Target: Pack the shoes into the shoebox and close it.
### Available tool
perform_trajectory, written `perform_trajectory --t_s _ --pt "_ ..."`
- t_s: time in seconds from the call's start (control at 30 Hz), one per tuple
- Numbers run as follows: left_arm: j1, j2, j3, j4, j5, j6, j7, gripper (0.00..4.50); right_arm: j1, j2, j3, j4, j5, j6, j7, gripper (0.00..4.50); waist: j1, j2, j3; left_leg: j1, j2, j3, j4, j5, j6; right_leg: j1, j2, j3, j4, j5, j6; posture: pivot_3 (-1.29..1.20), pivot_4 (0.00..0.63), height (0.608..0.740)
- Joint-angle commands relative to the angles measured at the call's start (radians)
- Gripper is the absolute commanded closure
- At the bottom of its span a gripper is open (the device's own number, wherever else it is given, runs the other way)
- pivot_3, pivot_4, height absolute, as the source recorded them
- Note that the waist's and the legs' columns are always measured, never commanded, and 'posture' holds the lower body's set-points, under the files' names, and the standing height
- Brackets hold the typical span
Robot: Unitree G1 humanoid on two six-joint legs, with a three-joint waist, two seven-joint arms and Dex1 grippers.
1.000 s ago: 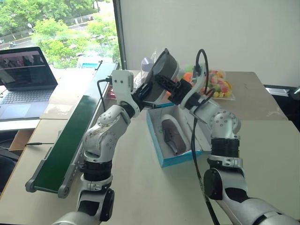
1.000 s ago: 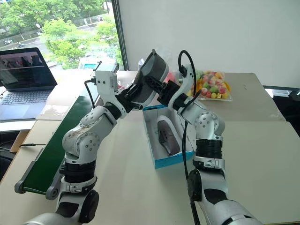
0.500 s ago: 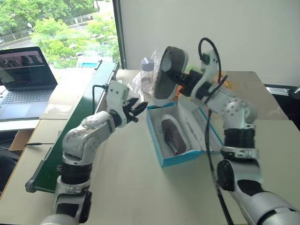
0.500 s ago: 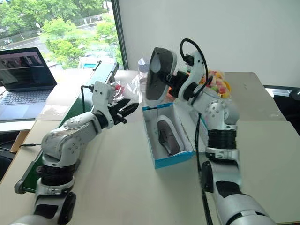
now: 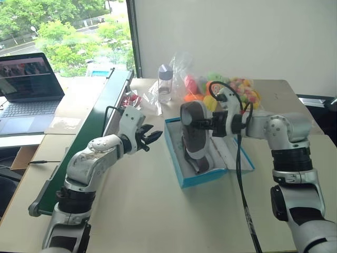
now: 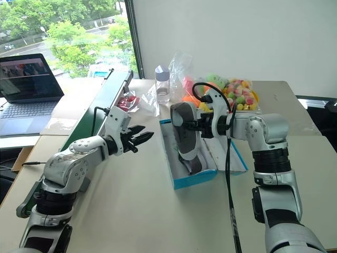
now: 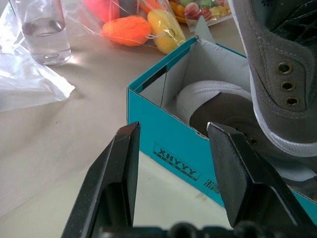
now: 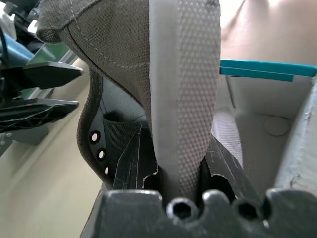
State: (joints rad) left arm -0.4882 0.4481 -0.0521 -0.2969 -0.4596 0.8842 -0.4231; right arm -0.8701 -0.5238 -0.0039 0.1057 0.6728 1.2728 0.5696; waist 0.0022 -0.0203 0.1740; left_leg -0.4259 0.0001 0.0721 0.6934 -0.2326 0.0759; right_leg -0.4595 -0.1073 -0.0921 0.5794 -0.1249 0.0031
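Observation:
The blue shoebox (image 5: 181,169) stands open at the table's middle, its lid (image 5: 235,152) lying flat to the right. One grey shoe (image 7: 214,106) lies inside it. My right gripper (image 5: 208,125) is shut on the sole edge of the second grey shoe (image 5: 191,129), holding it tilted on its side just over the box and the first shoe. In the right wrist view that shoe (image 8: 182,74) is pinched between my fingers (image 8: 130,166). My left gripper (image 5: 150,137) hovers open and holding nothing, left of the box, pointing at its near wall (image 7: 171,156).
A green conveyor belt (image 5: 79,153) runs along the left side, with a laptop (image 5: 26,84) beyond it. A clear bottle (image 5: 165,82) and plastic bags of colourful toys (image 5: 234,89) sit behind the box. Bare tabletop lies in front of the box.
My left gripper let go of the shoe, opened and dropped away to the left. My right gripper swung the shoe down from above the table to just over the box.

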Motion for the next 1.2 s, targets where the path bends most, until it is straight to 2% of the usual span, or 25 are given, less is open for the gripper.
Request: perform_trajectory --t_s 0.03,0.2,0.4,0.57,0.73,0.77,0.83,0.87,0.97,1.03,1.13,1.17,1.2 --pt "0.005 -0.001 0.017 -0.024 0.020 -0.029 0.007 2.22 0.029 -0.015 0.022 -0.034 -0.003 0.010 0.037 4.16 0.002 0.000 0.000 0.000 0.000 0.000 0.000 0.000 0.000 0.000 0.000 0.000 0.000 0.000 0.000 0.00 0.150 0.740" --pt "0.009 -0.003 0.010 -0.016 0.041 -0.040 0.006 2.22 0.063 0.047 0.038 0.053 -0.028 -0.035 0.049 4.16 0.005 0.000 0.000 0.000 -0.001 0.000 0.000 0.000 0.000 0.000 0.000 0.000 0.000 0.000 0.000 0.00 0.150 0.740" --pt "0.005 -0.020 0.017 -0.019 0.046 -0.036 0.010 2.22 0.062 0.104 0.178 0.210 -0.187 -0.185 0.068 4.16 0.005 -0.003 -0.002 0.001 0.000 0.000 0.001 0.000 0.000 0.001 0.000 0.000 0.000 0.000 0.000 0.00 0.150 0.740" --pt "0.001 -0.027 0.021 -0.023 0.053 -0.031 0.017 2.22 0.035 0.141 0.257 0.309 -0.289 -0.219 0.083 4.16 -0.016 -0.005 -0.003 0.005 0.000 0.000 0.002 0.000 -0.001 0.004 0.000 0.001 0.002 0.000 0.000 0.00 0.150 0.740" --pt "0.002 -0.031 0.009 -0.030 0.061 -0.030 0.020 2.22 0.038 0.158 0.350 0.313 -0.384 -0.284 0.120 4.16 -0.023 -0.008 -0.006 0.011 0.002 0.001 0.001 0.000 -0.002 0.006 0.000 0.002 0.006 0.000 0.000 0.00 0.150 0.740" --pt "0.000 -0.033 0.007 -0.029 0.063 -0.030 0.021 2.22 0.037 0.158 0.377 0.306 -0.407 -0.297 0.128 4.16 -0.024 -0.008 -0.006 0.012 0.003 0.002 0.001 -0.004 -0.009 0.006 0.000 0.003 0.007 0.000 0.000 0.00 0.150 0.740" --pt "-0.003 -0.038 0.006 -0.026 0.067 -0.031 0.022 2.22 0.034 0.154 0.435 0.289 -0.459 -0.322 0.142 4.16 -0.024 -0.008 -0.007 0.013 0.004 0.004 0.001 -0.004 -0.009 0.006 0.000 0.003 0.008 0.000 0.000 0.00 0.150 0.740" --pt "-0.003 -0.039 0.007 -0.028 0.068 -0.030 0.022 2.10 0.034 0.151 0.454 0.279 -0.475 -0.325 0.153 3.17 -0.024 -0.008 -0.007 0.014 0.004 0.004 0.001 -0.004 -0.009 0.006 0.000 0.003 0.008 0.000 0.000 0.00 0.150 0.740" --pt "-0.002 -0.040 0.002 -0.029 0.075 -0.031 0.019 2.10 0.037 0.142 0.490 0.237 -0.511 -0.323 0.179 2.32 -0.023 -0.008 -0.007 0.015 0.005 0.005 0.001 -0.004 -0.010 0.005 0.000 0.003 0.009 -0.001 -0.002 0.00 0.150 0.740" --pt "-0.003 -0.042 -0.001 -0.027 0.078 -0.032 0.018 2.10 0.043 0.136 0.498 0.207 -0.531 -0.319 0.183 1.61 -0.023 -0.008 -0.007 0.014 0.005 0.006 0.001 -0.004 -0.010 0.005 0.000 0.003 0.010 -0.002 -0.002 0.00 0.150 0.740" --pt "-0.004 -0.046 -0.003 -0.027 0.080 -0.032 0.017 2.10 0.038 0.131 0.453 0.151 -0.524 -0.277 0.176 0.62 -0.017 -0.008 -0.007 0.014 0.005 0.006 0.001 -0.004 -0.010 0.004 0.000 0.004 0.011 -0.003 -0.004 0.00 0.150 0.740" --pt "-0.005 -0.047 -0.004 -0.027 0.081 -0.032 0.016 2.10 0.031 0.131 0.427 0.125 -0.506 -0.242 0.179 0.37 -0.015 -0.007 -0.006 0.013 0.005 0.006 0.001 -0.004 -0.010 0.002 0.000 0.004 0.013 -0.003 -0.005 0.00 0.150 0.740" --pt "-0.005 -0.047 -0.006 -0.027 0.081 -0.031 0.015 2.10 0.019 0.129 0.397 0.091 -0.485 -0.205 0.183 0.37 -0.012 -0.007 -0.006 0.011 0.004 0.006 0.001 -0.004 -0.011 0.000 0.000 0.004 0.013 -0.003 -0.005 0.00 0.150 0.740"
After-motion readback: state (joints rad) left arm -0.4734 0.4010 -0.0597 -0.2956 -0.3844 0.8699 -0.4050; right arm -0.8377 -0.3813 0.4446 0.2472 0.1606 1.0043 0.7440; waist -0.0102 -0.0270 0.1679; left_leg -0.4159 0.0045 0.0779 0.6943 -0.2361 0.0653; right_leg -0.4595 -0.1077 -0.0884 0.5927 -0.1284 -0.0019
